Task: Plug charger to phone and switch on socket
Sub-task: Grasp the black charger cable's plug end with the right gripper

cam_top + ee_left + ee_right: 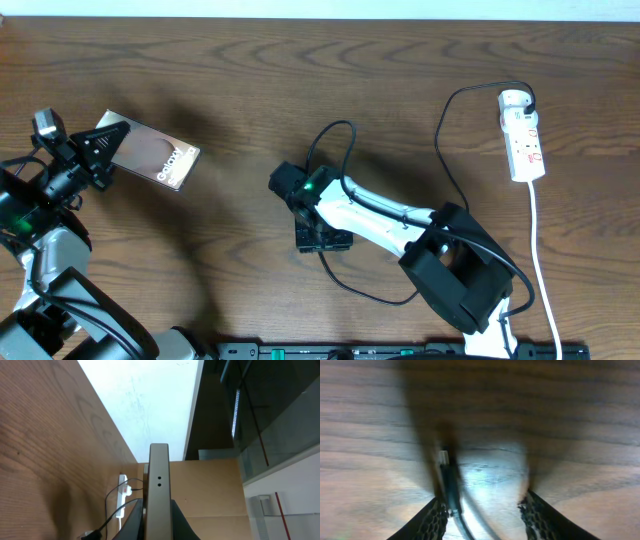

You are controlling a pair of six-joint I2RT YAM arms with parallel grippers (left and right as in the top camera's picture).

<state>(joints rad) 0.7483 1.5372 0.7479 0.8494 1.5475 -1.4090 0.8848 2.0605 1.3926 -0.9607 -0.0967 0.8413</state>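
Note:
My left gripper (98, 150) is shut on one end of the phone (155, 157), which has a glossy brown screen with white "Galaxy" lettering and is at the far left. In the left wrist view the phone (159, 485) stands edge-on between the jaws (159, 527). My right gripper (292, 187) points down at mid-table. Its fingers (482, 505) are open around the charger, a thin black cable (451, 485) whose plug tip lies next to the left finger; the view is blurred. The cable (345, 128) loops back to the white socket (522, 135) at the far right.
The socket's white cord (540, 270) runs down the right side toward the front edge. The socket (121, 496) and black cable (107, 506) show far off in the left wrist view. The dark wooden table (240, 90) carries nothing else.

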